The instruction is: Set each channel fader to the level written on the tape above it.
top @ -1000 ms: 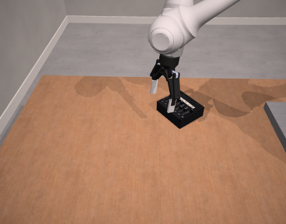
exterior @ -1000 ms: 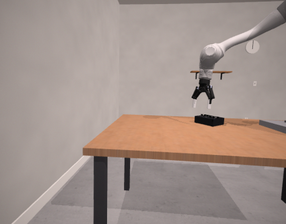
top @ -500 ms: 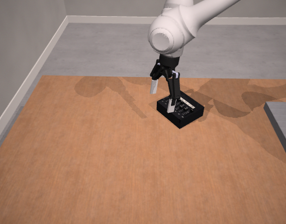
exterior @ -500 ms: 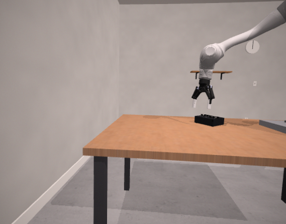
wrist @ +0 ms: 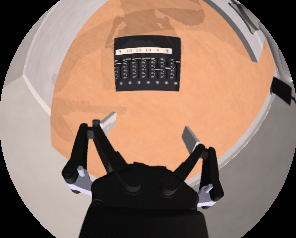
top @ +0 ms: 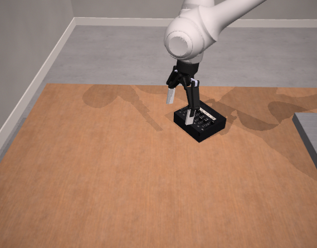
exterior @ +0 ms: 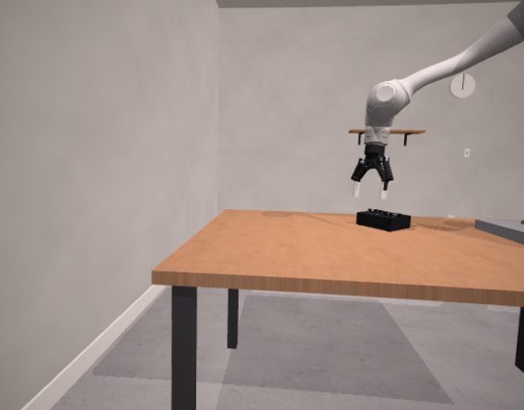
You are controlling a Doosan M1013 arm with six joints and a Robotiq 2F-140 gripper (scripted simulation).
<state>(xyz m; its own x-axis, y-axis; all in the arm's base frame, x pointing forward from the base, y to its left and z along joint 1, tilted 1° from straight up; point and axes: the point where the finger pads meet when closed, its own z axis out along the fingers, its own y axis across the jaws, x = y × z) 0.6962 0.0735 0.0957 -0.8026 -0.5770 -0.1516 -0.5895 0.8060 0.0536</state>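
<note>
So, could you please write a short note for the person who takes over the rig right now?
Pincer: open, holding nothing, hanging above the lighting desk with a gap, touching no fader.
Desk: flat on the table, near the far edge; the wrist view shows the tape strip on the side away from the pincer.
Done: nothing that can be seen. The tape numbers and fader positions are too small to read.
Left: set every channel fader, keep the master at its level, leave the desk standing.

Bare test room indicated: grey walls (exterior: 103, 110), wooden table (exterior: 310, 257) below pincer (exterior: 369, 193), wall shelf (exterior: 402, 132) behind it.
</note>
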